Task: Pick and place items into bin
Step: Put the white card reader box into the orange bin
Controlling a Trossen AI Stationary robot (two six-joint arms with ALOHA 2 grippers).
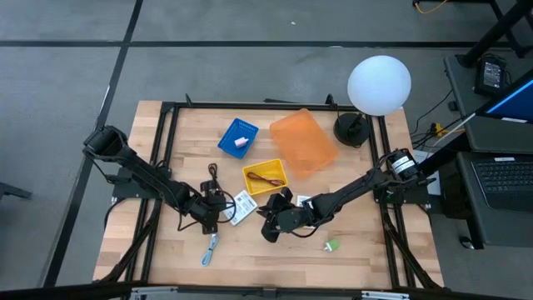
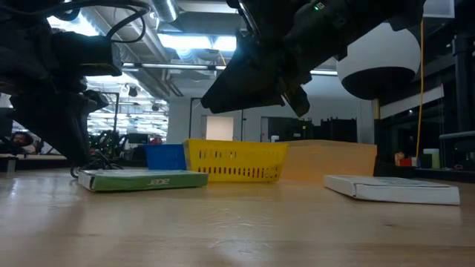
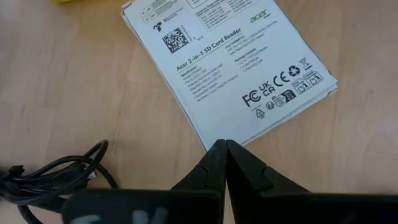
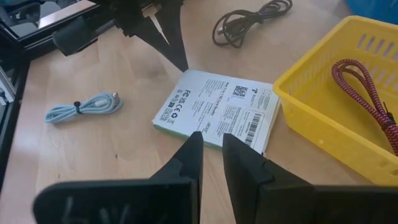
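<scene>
- Currently, the left gripper point(image 3: 225, 144) is seen low over the table with its fingers pressed together on nothing, their tips just at the edge of a white labelled packet point(image 3: 230, 62).
- The right gripper point(image 4: 211, 144) is held above the same packet, fingers slightly parted and empty.
- A dark-red cord point(image 4: 364, 87) is seen lying in the yellow bin point(image 4: 323, 118).
- A black cord point(image 4: 249, 22) is left on the table nearby.

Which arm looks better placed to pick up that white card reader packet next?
Probably the left. The left gripper sits shut, fingertips right at the edge of the white packet, low over the table. The right gripper hangs slightly open at the packet's other edge, but higher. It's a close call.
</scene>
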